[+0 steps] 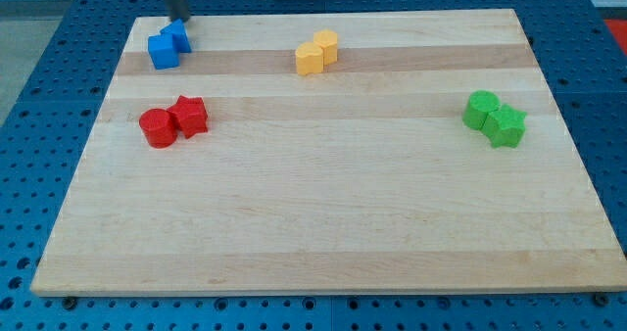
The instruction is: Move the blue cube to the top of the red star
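The blue cube (163, 51) sits near the board's top left corner, touching a smaller blue block (180, 37) on its upper right. The red star (190, 116) lies below them at the left, touching a red cylinder (157, 128) on its left. My tip (182, 20) is at the view's top left, right at the top edge of the smaller blue block, above and right of the blue cube. The rod rises out of the view's top.
Two yellow blocks (316, 53) sit together at the top middle. Two green blocks (495, 118) sit together at the right. The wooden board (323, 223) lies on a blue perforated table.
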### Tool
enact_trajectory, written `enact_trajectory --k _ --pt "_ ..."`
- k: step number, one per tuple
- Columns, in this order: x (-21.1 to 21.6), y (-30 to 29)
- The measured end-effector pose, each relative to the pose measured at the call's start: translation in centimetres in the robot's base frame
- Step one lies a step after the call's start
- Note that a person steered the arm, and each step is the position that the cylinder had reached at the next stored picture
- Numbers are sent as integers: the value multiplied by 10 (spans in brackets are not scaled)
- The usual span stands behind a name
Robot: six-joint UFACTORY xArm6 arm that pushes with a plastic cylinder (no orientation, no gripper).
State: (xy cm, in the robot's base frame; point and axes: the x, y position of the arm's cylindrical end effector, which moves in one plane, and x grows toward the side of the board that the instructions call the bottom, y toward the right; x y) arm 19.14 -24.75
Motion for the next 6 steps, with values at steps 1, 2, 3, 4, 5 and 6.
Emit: enact_trajectory --k 1,2,3,4,5,6 --pt "0 -18" --pt "0 -27" --pt "11 -29" --pt "58 -10" --pt "112 18" --pt "135 24"
